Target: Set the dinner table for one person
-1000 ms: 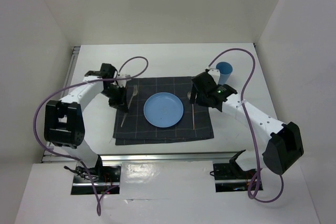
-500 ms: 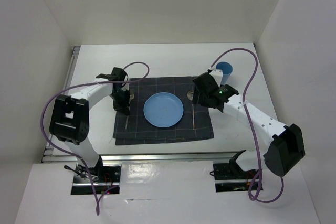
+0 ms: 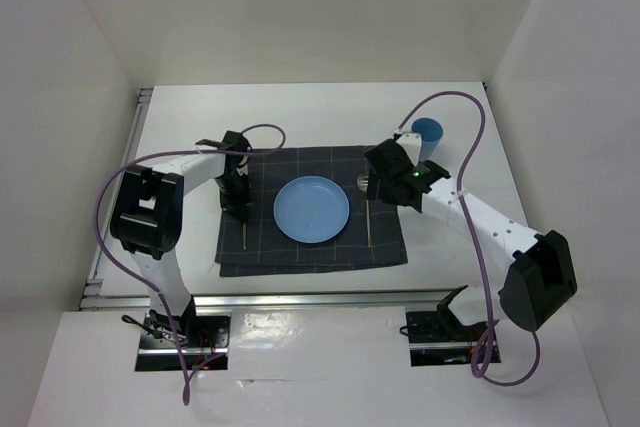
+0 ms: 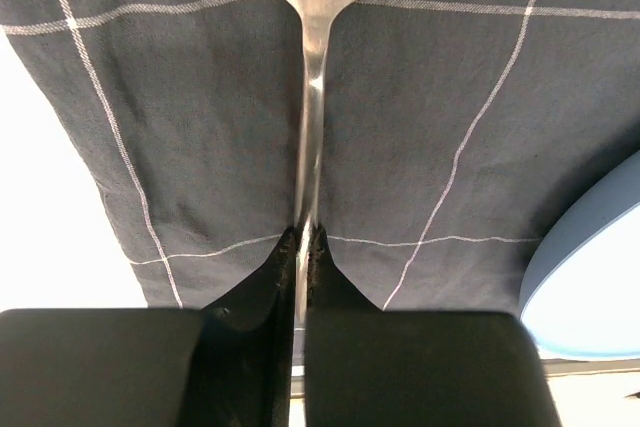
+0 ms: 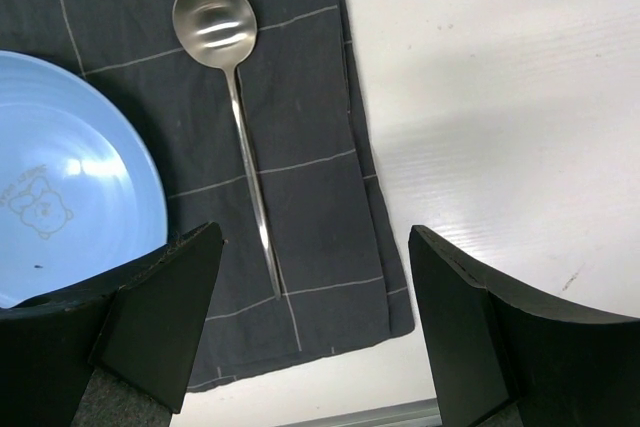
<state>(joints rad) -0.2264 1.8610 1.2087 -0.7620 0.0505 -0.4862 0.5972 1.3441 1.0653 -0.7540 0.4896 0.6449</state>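
The left gripper (image 4: 305, 237) is pinched tight on the thin handle of a silver utensil (image 4: 312, 97), with its two black fingers meeting on the metal. The handle runs straight away from the fingertips. Its broad head is cut off by the top edge of the left wrist view, so I cannot tell what kind of utensil it is. It lies over the left part of a dark grey mat (image 4: 200, 147) with pale grid lines. The rim of a blue plate (image 4: 600, 277) curves in just to its right, apart from the handle.

The right gripper (image 5: 315, 242) has its jaws spread wide and holds nothing. It hovers over the right edge of the mat, beside a spoon (image 5: 240, 117). The spoon lies flat on the cloth with its bowl pointing away, just beside the plate and not touching it. The plate sits in the middle of the mat and has a small bear drawing on its face.

The surface (image 3: 300, 112), white and plain, spreads under the mat on every side, with metal rails along its left and near edges. A blue cup (image 3: 427, 133) stands upright on it beyond the mat's far right corner, close to the right arm.
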